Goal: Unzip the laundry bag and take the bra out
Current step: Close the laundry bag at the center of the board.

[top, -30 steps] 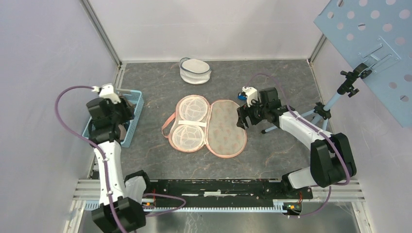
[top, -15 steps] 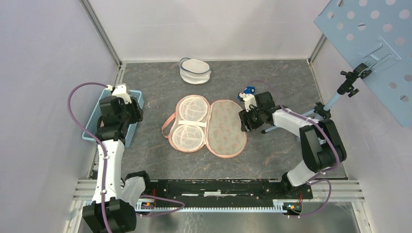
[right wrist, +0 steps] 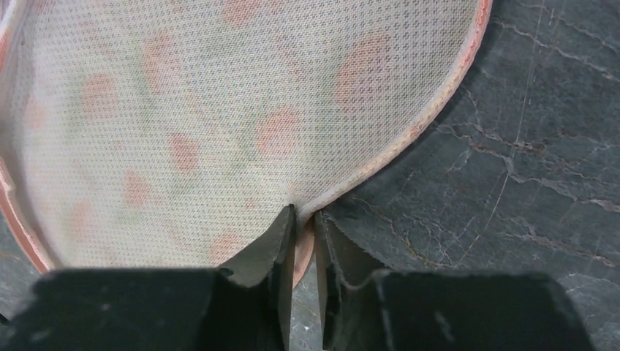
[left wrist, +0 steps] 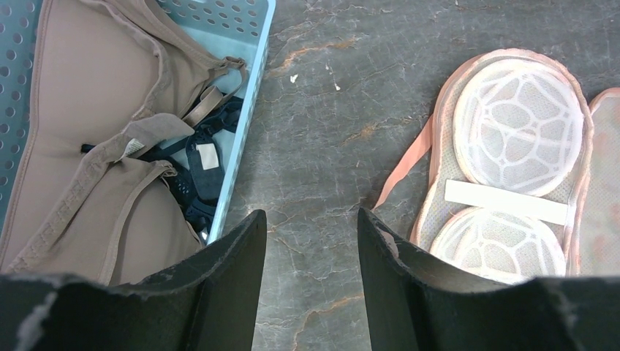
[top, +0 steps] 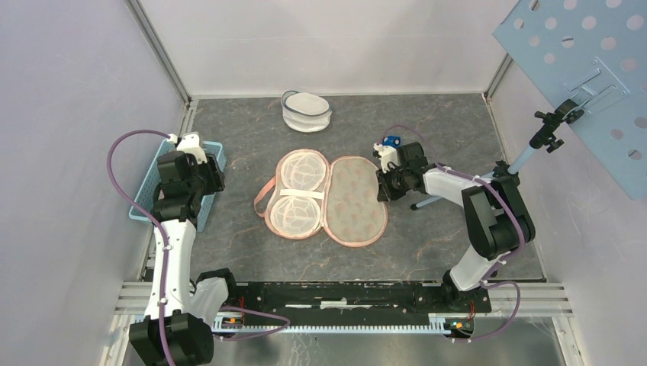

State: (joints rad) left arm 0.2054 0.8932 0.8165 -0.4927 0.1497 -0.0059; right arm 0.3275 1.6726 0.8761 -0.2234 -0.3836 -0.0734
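The right gripper is pinching the rim of the pink-trimmed mesh laundry bag, likely to lift it; left of it, the left gripper is hovering spread.

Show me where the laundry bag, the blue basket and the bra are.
laundry bag (top: pixel 355 200), top view, on its spotted right half.
blue basket (left wrist: pixel 247 102), left wrist view, on its side rim.
bra (left wrist: pixel 88 73), left wrist view, on a beige cup.

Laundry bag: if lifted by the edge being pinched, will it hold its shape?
Probably floppy: the thin mesh laundry bag puckers where the right gripper pinches its pink trim. Likely light, so it should drag or fold rather than resist. The ribbed domes look stiffer.
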